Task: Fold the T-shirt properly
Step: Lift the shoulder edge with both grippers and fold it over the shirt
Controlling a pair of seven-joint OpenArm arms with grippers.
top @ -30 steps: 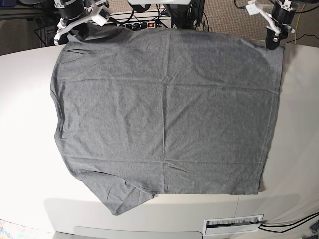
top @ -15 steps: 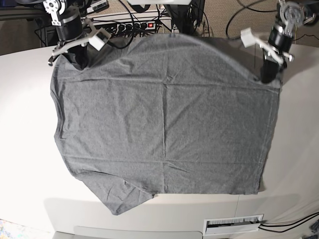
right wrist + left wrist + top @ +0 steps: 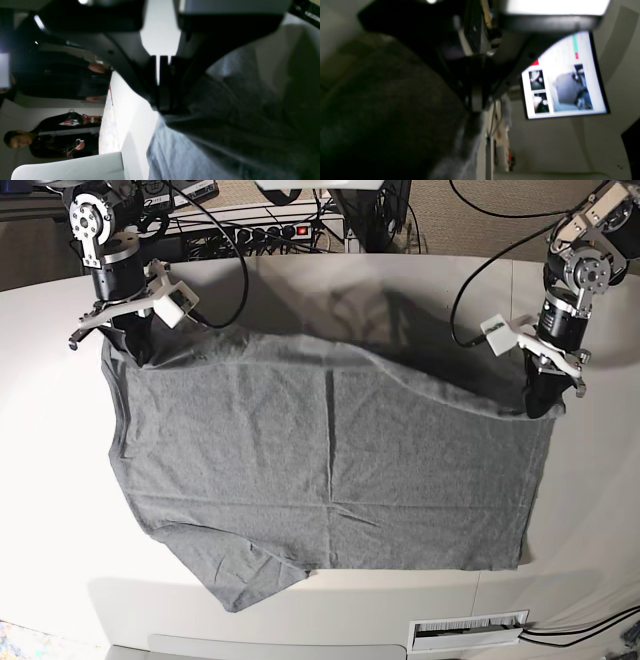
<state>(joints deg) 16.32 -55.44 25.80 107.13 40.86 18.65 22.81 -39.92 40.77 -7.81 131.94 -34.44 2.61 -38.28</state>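
Two grippers, both clamped tight on the far edge of the grey T-shirt (image 3: pixel 330 470), one at each far corner. Right gripper (image 3: pixel 135 350) sits at base view's upper left, pinching the corner by the collar/shoulder side; left gripper (image 3: pixel 542 402) is at the view's right, pinching the hem-side corner. Jaws on both are pressed together w/ cloth between them; right wrist cam shows the black fingers (image 3: pixel 163 85) nearly flush, fabric bunched just below. Left wrist cam is blurred & dark, but grey cloth (image 3: pixel 395 120) fills its lower left right under the gripper (image 3: pixel 476 105).

Shirt lies across the white worktop (image 3: pixel 50 510), most of it flat, a few creases running across the middle. Far edge is raised between the two grips & sags in a curve, throwing a shadow on the worktop behind it. Near-side sleeve (image 3: pixel 240 575) sticks out toward the front edge at lower left. Hem runs down the right side.

Behind the worktop: a power strip (image 3: pixel 275 230) w/ a red switch & black cables. Front edge has a slotted white plate (image 3: pixel 468 630). Left wrist cam catches a lit monitor (image 3: pixel 563 80); right wrist cam shows a person in dark clothes (image 3: pixel 50 141), off to the side.
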